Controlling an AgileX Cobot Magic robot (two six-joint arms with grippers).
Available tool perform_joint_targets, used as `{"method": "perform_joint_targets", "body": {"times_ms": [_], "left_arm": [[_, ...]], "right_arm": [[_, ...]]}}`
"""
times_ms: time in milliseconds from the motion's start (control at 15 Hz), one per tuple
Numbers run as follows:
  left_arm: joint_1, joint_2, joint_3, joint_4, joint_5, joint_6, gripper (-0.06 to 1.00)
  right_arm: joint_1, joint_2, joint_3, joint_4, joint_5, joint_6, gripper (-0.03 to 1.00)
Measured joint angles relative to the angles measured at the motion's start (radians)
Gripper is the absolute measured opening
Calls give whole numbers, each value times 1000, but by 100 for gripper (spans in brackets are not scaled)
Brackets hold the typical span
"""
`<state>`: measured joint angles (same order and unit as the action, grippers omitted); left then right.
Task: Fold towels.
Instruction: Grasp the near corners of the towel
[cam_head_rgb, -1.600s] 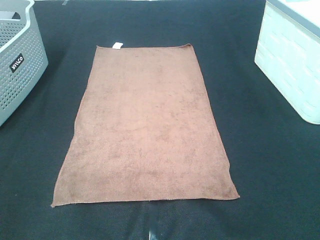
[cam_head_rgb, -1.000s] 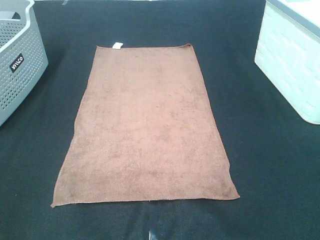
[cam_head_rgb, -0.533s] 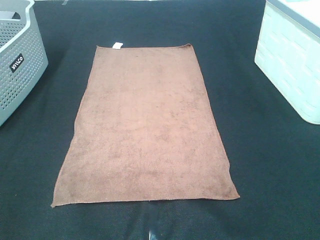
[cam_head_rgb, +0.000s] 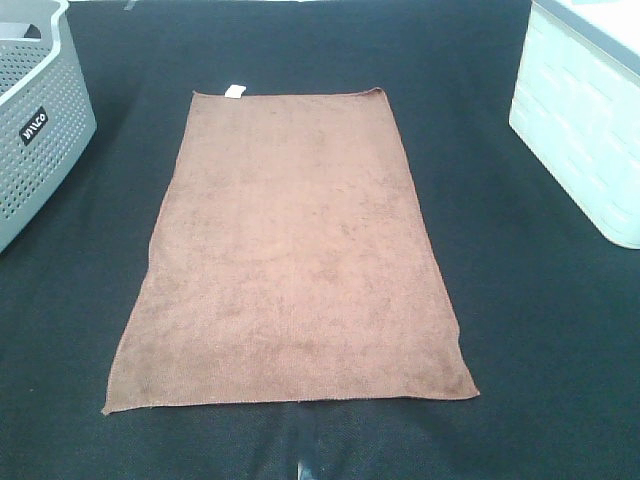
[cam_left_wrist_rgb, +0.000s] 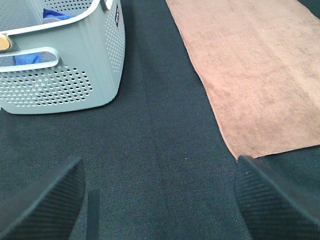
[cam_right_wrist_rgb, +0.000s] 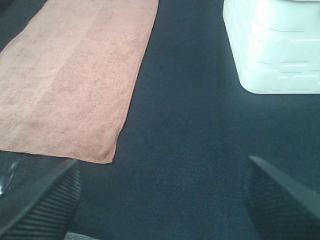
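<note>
One brown towel (cam_head_rgb: 290, 250) lies flat and fully spread on the black table, long side running from near to far, with a small white tag (cam_head_rgb: 236, 92) at its far edge. Neither gripper shows in the exterior high view. In the left wrist view my left gripper (cam_left_wrist_rgb: 160, 200) stands open over bare black cloth, the towel (cam_left_wrist_rgb: 255, 70) off to one side of its fingers (cam_left_wrist_rgb: 45, 205). My right gripper (cam_right_wrist_rgb: 160, 195) is open too, with nothing between its fingers (cam_right_wrist_rgb: 280, 200), and the towel's (cam_right_wrist_rgb: 75, 75) near corner lies just beyond one of them.
A grey perforated basket (cam_head_rgb: 35, 130) stands at the table's left edge; in the left wrist view the basket (cam_left_wrist_rgb: 60, 55) holds something blue (cam_left_wrist_rgb: 55, 14). A white bin (cam_head_rgb: 585, 120) sits at the right edge, also seen as the white bin (cam_right_wrist_rgb: 275, 45) in the right wrist view.
</note>
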<state>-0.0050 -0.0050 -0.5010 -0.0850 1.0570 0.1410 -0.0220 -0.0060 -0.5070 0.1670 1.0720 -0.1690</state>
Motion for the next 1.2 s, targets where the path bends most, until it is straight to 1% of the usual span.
{"method": "perform_joint_targets", "body": {"times_ms": [1200], "left_arm": [[0,0,0,0,0,0,78]], "right_arm": [[0,0,0,0,0,0,82]]}}
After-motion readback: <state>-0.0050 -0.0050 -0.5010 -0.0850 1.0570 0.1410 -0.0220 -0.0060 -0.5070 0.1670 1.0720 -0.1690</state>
